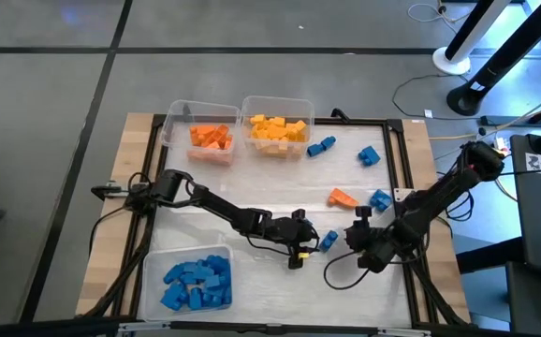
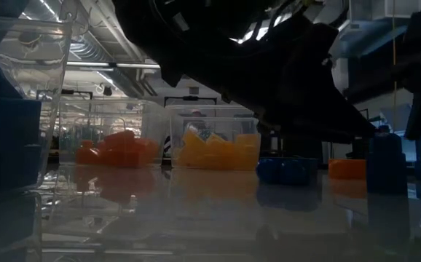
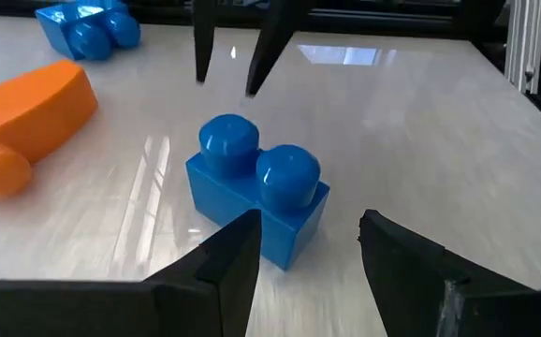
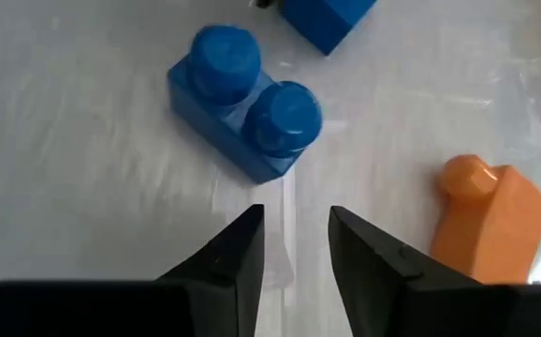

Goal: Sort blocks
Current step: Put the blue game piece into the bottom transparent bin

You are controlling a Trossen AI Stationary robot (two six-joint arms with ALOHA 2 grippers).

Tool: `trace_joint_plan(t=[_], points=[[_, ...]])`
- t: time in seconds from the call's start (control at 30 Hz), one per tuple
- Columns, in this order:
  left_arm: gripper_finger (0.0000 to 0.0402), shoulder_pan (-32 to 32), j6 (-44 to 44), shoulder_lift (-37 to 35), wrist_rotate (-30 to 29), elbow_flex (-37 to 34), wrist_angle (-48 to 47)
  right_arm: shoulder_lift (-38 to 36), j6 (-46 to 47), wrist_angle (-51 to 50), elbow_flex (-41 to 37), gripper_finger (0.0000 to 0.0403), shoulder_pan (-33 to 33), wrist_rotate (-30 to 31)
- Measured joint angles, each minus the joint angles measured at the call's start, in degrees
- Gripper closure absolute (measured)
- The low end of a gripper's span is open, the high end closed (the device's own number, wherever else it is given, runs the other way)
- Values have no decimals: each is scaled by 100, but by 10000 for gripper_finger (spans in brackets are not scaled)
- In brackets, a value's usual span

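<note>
White and glossy, the bench (image 1: 252, 178) carried our sorting. We held the left gripper (image 3: 303, 248) wide before a blue 2-stud plastic brick (image 3: 256, 198), ready to grip; the right gripper (image 4: 294, 245) hung empty, fingers narrowly parted, just beside the same brick (image 4: 244, 114).

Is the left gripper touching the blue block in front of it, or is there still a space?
There is still a space. In the left wrist view the open left gripper stops short of the blue block, though one finger overlaps its corner.
</note>
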Motion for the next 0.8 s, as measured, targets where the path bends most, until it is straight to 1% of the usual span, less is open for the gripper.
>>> trace_joint_plan(t=[0.17,0.33,0.43,0.6,0.8], points=[[233,2,0,236,-72,-2,99,0,-103,879,-506,283,-1,75],[233,3,1,410,-275,-3,662,-2,-116,1717,-947,283,-1,399],[233,2,88,420,-280,-2,759,-1,-108,2167,-1182,283,-1,537],[233,0,64,420,-280,-2,955,43,-111,2672,-1284,283,-1,861],[233,22,88,423,-280,-2,950,263,-111,3123,-1284,283,-1,889]])
